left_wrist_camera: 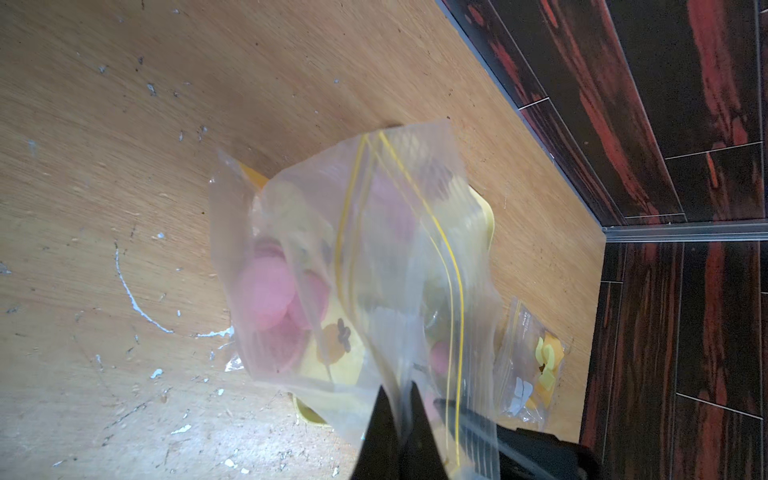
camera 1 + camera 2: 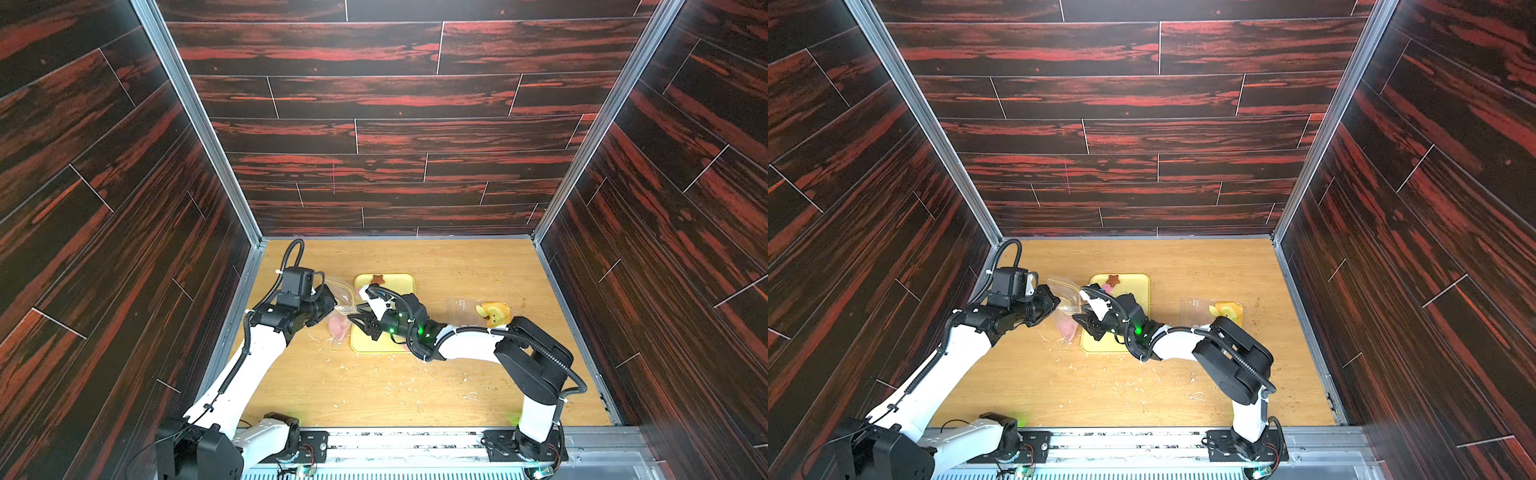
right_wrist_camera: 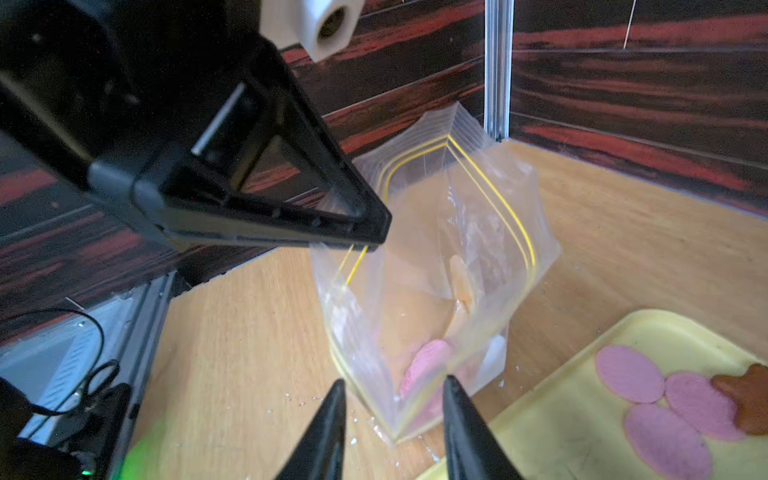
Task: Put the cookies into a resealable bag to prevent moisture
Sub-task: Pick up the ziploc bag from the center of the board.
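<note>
Left of the tray: bag [image 3: 436,291] stands on the table [image 2: 415,386], just beside the left edge of the tray [image 3: 582,415], mouth up and gaping
left gripper [image 1: 397,395]: jaws pressed together on the bag's rim at the yellow zip strip, lifting one lip; judged purpose is to keep the mouth open and stop the bag slumping while the other arm loads it
right gripper [image 3: 392,386]: jaws part spread, the bag's near lip between them, not yet gripped; tips at the tray's left edge
pink cookies [image 1: 270,286], bagged: several piled at the bottom; count not readable through the film
pink cookies, on tray [image 3: 629,374]: three at the far end, overlapping
star cookie [image 3: 748,399]: brown, far end of tray, touching the pink ones
bag of yellow cookies: flat on the table right of the tray, well apart from the work
progress (judgement): partly loaded; tray not yet cleared, zip not yet closed
next (judgement): close the right gripper on the bag's rim
risk (judgement): thin film held by a single pinch, so a nudge from the right arm could fold the mouth shut
</note>
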### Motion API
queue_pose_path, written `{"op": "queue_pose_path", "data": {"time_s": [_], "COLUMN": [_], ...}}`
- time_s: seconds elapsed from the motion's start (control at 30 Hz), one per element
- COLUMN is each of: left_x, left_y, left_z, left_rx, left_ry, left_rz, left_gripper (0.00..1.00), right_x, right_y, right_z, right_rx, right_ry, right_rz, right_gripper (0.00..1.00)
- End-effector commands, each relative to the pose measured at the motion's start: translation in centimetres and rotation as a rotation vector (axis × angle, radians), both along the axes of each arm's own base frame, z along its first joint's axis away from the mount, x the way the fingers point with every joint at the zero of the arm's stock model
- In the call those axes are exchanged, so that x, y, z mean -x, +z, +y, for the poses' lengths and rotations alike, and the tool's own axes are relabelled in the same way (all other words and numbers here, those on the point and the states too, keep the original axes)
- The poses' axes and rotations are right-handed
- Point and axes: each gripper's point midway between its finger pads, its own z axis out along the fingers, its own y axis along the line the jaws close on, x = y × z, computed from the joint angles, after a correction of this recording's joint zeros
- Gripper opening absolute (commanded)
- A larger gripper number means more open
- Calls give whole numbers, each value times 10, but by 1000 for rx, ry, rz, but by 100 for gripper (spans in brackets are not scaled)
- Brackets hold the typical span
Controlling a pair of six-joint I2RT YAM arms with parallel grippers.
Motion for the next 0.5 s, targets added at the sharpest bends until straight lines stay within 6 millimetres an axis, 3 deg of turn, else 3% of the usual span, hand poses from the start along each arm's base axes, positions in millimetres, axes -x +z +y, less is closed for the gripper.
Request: {"op": "queue_pose_path", "data": {"time_s": [0.0, 0.4, 0.47], "left_x": [-3, -2, -1], "left_y": [6, 12, 17], "left_z": [1, 4, 6], "left_rx": [-8, -39, -51], "left_ry": [0, -3, -3], "left_rz": [-28, -42, -52], "left_gripper": [0, 0, 9], "right_x": [1, 3, 4], "right_y": [-7, 9, 13], "right_z": [8, 6, 5], "right_rx": [4, -27, -27], "right_ry": [15, 18, 20], "right_rz": [13, -6, -13], "right_gripper": [32, 8, 5]}}
